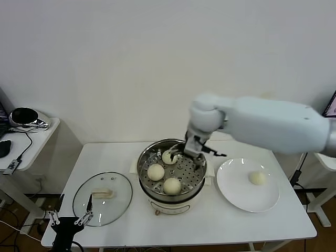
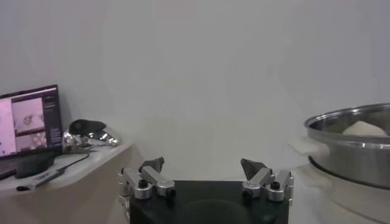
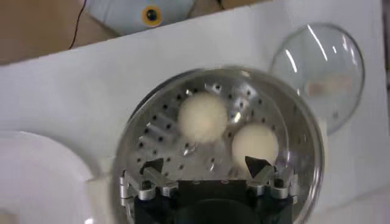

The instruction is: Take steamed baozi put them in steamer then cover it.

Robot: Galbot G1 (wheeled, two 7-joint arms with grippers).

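The steamer stands mid-table with three steamed baozi on its perforated tray: one at the back, one left, one front. My right gripper hovers open over the back right of the tray, beside the back bun, holding nothing. In the right wrist view the open gripper looks down on two buns. Another baozi lies on the white plate. The glass cover rests flat left of the steamer. My left gripper waits open at the table's front left corner.
A side table with a shiny dark object stands to the left. The left wrist view shows the open left gripper, a monitor and the steamer's rim. A white wall runs behind the table.
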